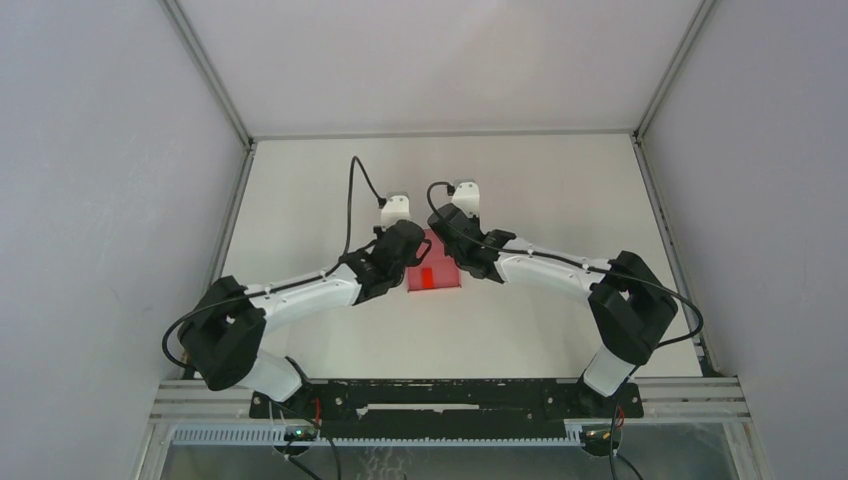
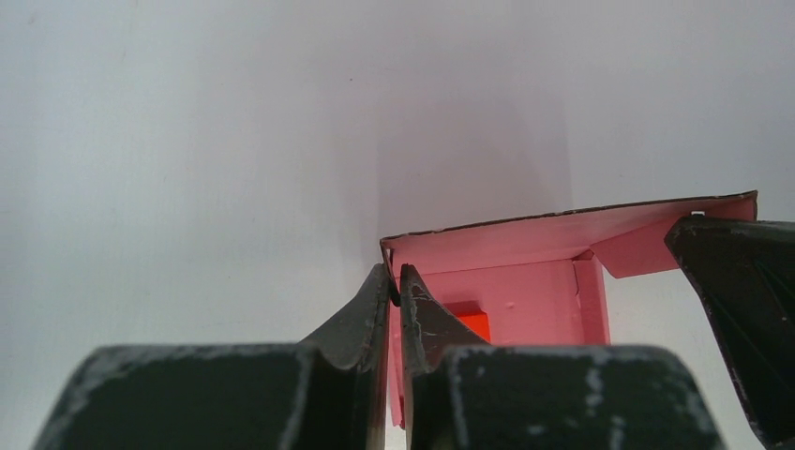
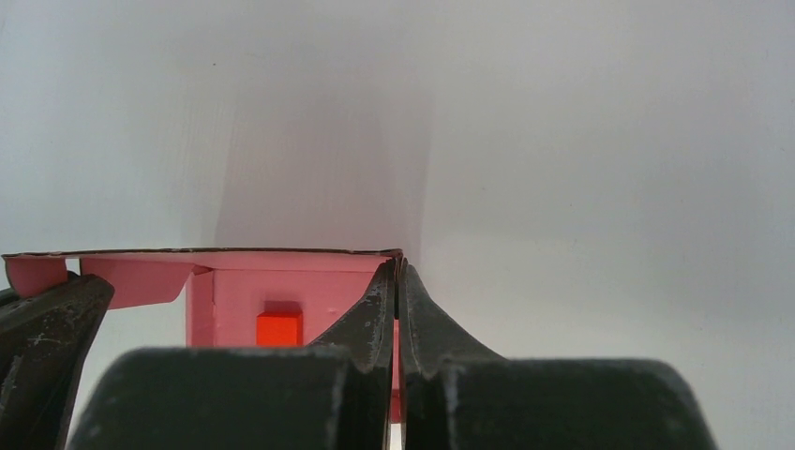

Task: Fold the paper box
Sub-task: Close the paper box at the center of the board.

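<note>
Paper box (image 1: 447, 277) stood near the middle of the table (image 1: 540, 190), part-formed, red block (image 1: 427, 277) on its floor. Left gripper (image 2: 395, 281) and right gripper (image 3: 398, 272) were each closed onto an opposite end of the raised lid. Folding well would likely call for even, gentle pressure, sparing the thin card creases. Open table lay beyond the box; enclosure walls (image 1: 110, 200) stood well apart.

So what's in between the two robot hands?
The pink paper box, with a little red block in it. The left gripper pinches one end of the lid, the right gripper the opposite one; the top view shows it.
</note>
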You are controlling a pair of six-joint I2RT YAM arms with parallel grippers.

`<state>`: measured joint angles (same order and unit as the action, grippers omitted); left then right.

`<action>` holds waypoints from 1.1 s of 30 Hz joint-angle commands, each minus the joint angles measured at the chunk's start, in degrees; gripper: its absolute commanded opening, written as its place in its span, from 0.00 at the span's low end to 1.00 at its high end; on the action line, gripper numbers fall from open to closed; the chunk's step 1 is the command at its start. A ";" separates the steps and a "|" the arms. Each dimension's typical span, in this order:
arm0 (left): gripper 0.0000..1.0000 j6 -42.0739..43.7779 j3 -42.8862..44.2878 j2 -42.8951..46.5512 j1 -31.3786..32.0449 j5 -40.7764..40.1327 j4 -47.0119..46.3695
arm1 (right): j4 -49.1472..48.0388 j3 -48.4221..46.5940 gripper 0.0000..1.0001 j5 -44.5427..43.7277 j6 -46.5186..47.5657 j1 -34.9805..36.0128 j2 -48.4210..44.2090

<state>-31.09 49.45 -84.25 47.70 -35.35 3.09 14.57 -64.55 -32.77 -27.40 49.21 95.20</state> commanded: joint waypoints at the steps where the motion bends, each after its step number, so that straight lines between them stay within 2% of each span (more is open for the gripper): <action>1: 0.10 -3.24 -0.85 1.58 2.59 0.36 -5.08 | -3.55 -2.02 0.00 2.77 -3.72 2.78 0.18; 14: 0.10 -6.36 -3.56 2.27 5.39 -4.96 -5.38 | -5.74 2.46 0.00 1.33 -5.55 3.91 -2.44; 33: 0.10 -10.50 -4.58 2.60 8.76 -8.88 -3.81 | -4.99 3.85 0.00 -1.09 -8.74 6.91 -2.65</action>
<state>-38.09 44.66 -82.91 54.37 -46.74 2.04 13.02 -60.77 -37.71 -32.93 53.43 94.39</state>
